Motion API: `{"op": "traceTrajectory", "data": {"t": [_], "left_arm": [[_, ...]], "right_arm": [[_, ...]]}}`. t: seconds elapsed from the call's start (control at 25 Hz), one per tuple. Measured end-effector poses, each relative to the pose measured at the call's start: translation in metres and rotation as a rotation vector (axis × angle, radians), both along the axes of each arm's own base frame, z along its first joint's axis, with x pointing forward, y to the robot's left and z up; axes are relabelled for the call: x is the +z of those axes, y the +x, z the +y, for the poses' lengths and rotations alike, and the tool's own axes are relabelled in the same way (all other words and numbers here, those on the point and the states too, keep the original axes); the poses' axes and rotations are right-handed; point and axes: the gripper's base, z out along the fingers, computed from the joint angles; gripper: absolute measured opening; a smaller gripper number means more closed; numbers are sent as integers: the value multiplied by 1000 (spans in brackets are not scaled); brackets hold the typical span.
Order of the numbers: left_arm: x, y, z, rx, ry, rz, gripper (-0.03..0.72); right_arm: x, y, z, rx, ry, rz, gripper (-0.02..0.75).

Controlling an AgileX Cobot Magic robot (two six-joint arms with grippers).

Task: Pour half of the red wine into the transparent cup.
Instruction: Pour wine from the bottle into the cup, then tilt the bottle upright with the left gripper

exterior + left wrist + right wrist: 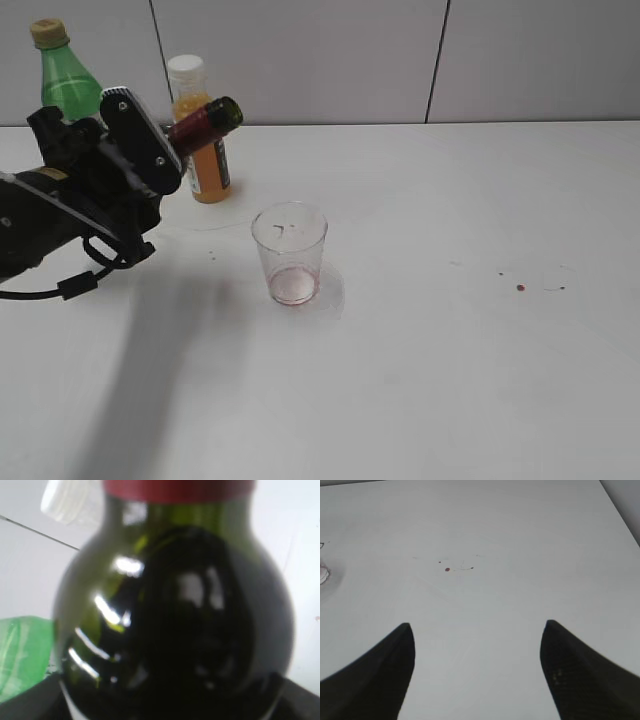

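The transparent cup (290, 252) is standing upright on the white desk (450, 350), a reddish film showing at its bottom. Left of it and behind, the left pincer (150, 150) is clamping the wine bottle (205, 122) and holding it raised and tilted, its open mouth pointing right, up and left of the cup's rim. The red wine (200, 630) is sitting dark inside the bottle's shoulder. The right pincer (477, 645) is hovering spread wide over bare desk. Farthest back, an orange juice bottle (205, 165) and a green soda bottle (62, 80) are standing.
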Motion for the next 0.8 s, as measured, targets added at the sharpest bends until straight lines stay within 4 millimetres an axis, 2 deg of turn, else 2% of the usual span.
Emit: {"op": "traceTrajectory", "data": {"t": [0.28, 0.6, 0.8], "left_arm": [[3, -4, -7, -16, 124, -43, 534], [-15, -1, -5, -11, 245, -4, 534], [-13, 0, -5, -11, 275, -38, 534]], "right_arm": [[0, 0, 0, -3, -5, 0, 589], [0, 0, 0, -4, -4, 0, 590], [0, 0, 0, 0, 1, 0, 590]]}}
